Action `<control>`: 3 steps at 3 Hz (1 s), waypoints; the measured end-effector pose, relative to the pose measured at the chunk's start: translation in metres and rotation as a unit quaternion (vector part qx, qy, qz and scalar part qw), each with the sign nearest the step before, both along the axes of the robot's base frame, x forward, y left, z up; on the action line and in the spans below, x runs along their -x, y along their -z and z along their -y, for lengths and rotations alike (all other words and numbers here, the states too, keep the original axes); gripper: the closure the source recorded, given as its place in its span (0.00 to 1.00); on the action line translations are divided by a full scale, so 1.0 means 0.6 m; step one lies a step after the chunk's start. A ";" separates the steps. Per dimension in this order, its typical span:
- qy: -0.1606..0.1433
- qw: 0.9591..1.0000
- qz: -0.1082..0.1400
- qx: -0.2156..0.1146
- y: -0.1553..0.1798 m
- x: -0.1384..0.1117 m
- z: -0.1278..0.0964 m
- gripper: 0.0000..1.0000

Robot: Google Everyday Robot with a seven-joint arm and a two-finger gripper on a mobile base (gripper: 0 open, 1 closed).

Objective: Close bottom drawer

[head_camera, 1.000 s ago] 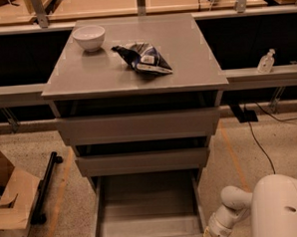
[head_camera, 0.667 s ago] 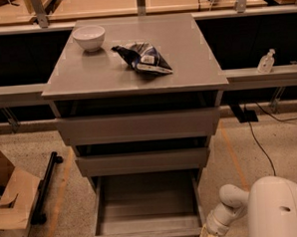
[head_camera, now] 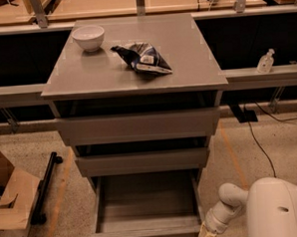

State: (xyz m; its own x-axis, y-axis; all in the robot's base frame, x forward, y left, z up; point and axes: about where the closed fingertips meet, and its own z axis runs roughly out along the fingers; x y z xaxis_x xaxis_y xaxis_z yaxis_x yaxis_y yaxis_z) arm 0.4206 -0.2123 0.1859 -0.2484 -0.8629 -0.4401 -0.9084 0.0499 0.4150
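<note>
Camera view, bottom drawer pulled open, gripper just beside its front corner, grip state unclear.

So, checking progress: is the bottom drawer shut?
No, the bottom drawer stands pulled out; the gripper sits by its right front corner.

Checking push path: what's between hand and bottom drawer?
Nothing visible: in the camera view the hand sits at the front corner of the open bottom drawer.
</note>
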 end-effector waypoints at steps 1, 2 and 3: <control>0.000 1.000 0.000 0.000 -0.006 0.000 0.000 1.00; -0.060 0.994 0.088 0.010 -0.046 -0.123 -0.042 1.00; -0.060 0.994 0.088 0.010 -0.046 -0.123 -0.042 1.00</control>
State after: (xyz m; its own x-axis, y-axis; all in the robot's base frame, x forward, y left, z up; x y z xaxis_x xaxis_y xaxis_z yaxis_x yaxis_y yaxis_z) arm 0.4945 -0.1872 0.2133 -0.0629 -0.8911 -0.4494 -0.9670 -0.0571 0.2484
